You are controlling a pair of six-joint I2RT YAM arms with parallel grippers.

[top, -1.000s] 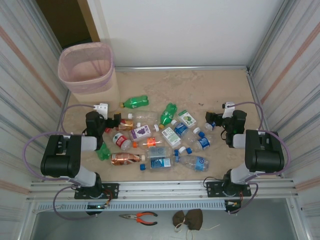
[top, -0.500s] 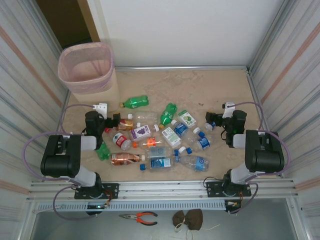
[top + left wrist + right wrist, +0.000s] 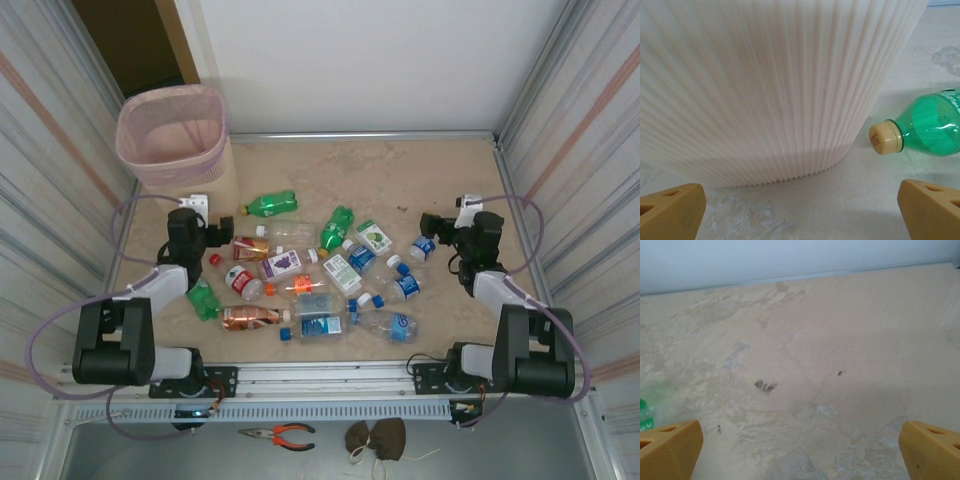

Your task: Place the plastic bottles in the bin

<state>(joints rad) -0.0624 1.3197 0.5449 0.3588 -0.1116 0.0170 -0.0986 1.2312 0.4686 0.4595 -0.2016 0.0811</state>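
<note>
My left gripper [image 3: 800,212] is spread wide, gripping nothing, low before the ribbed wall of the bin [image 3: 765,90]; a green bottle [image 3: 935,122] lies at right. My right gripper [image 3: 800,455] gapes over the bare table [image 3: 805,365]. From above, the plastic bottles [image 3: 340,272] scatter mid-frame, the bin upper left.

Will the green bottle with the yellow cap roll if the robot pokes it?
Probably: the green bottle lies on its side and looks round, so it may roll. It seems empty, so likely light. Thin plastic probably dents.
</note>
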